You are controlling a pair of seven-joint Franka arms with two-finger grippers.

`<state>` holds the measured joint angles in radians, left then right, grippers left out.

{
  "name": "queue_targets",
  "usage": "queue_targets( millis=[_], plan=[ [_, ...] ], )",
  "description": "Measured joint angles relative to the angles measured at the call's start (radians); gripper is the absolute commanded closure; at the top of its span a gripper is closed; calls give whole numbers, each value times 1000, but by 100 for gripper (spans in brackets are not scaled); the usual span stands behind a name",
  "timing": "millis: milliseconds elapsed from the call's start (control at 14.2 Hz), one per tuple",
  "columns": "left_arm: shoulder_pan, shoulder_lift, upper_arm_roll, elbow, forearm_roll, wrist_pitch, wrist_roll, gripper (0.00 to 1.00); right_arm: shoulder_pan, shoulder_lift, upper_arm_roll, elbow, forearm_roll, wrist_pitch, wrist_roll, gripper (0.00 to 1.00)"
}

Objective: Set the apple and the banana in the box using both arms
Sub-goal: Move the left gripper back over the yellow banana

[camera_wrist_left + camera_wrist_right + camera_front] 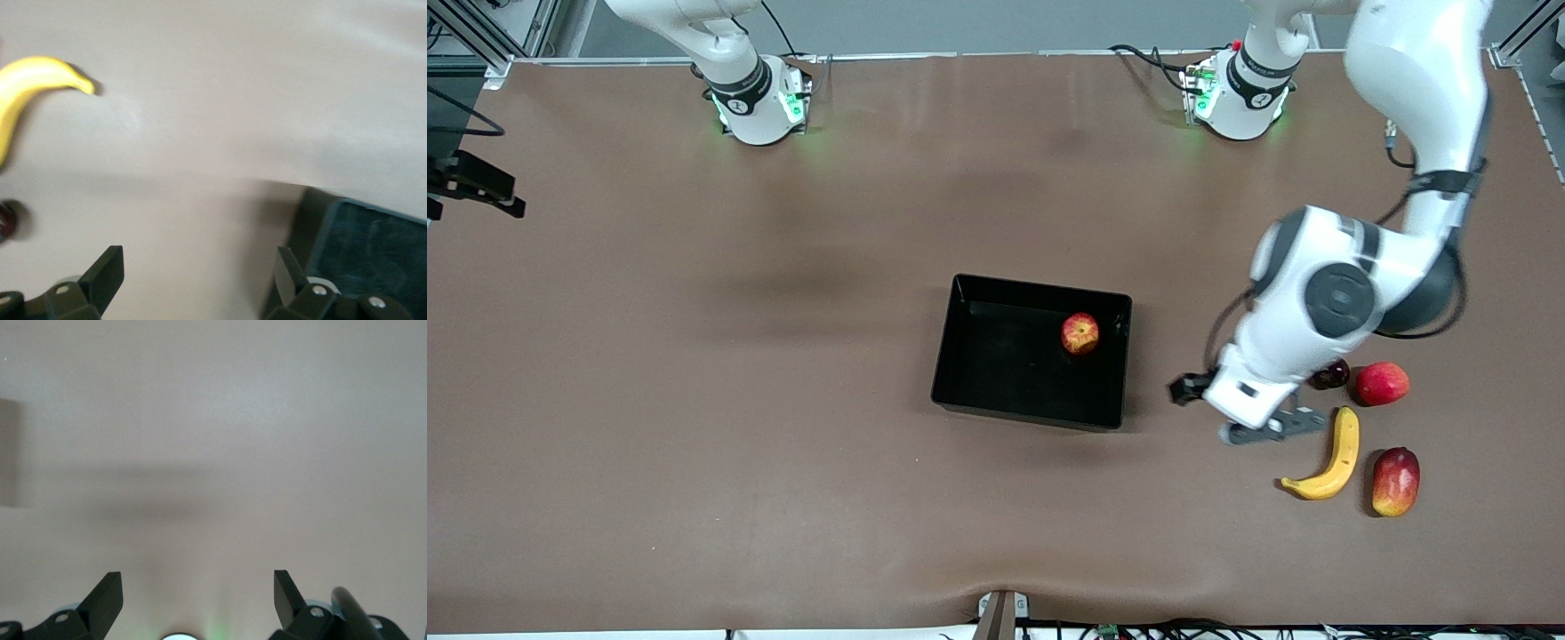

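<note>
I see the left arm bent down over the table between the box (960, 356) and the banana (1334, 458), left gripper (200, 280) spread wide, empty. The apple (1080, 333) sits in the box. The right gripper (198, 597) waits, wide, empty, over bare table.

A robotics lab: two white arms (1325, 302) are bolted by bases with green status lights to one edge of a wide table (694, 400) under a plain brown cover, aluminium framing (480, 36) stands at its corners, and loose cables (1165, 629) run along the edge nearest the front camera
</note>
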<state>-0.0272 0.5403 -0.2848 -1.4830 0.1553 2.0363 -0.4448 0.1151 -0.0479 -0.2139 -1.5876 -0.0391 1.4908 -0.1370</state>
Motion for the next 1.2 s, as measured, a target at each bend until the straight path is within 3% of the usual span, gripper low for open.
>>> queue_targets(
  millis=[211,633,985,1196],
  plan=[
    [89,33,1,-8,7,1,111,0,-5,1,-10,-11,9,43,0,0],
    [158,136,3,-12,254,82,144,1,-39,1,-15,-1,57,49,-3,0],
    [274,226,4,-12,301,279,413,17,-40,1,-10,-1,60,46,-3,0],
    [304,275,4,-12,301,319,457,31,-40,1,-10,-1,60,43,-3,0]
  ],
)
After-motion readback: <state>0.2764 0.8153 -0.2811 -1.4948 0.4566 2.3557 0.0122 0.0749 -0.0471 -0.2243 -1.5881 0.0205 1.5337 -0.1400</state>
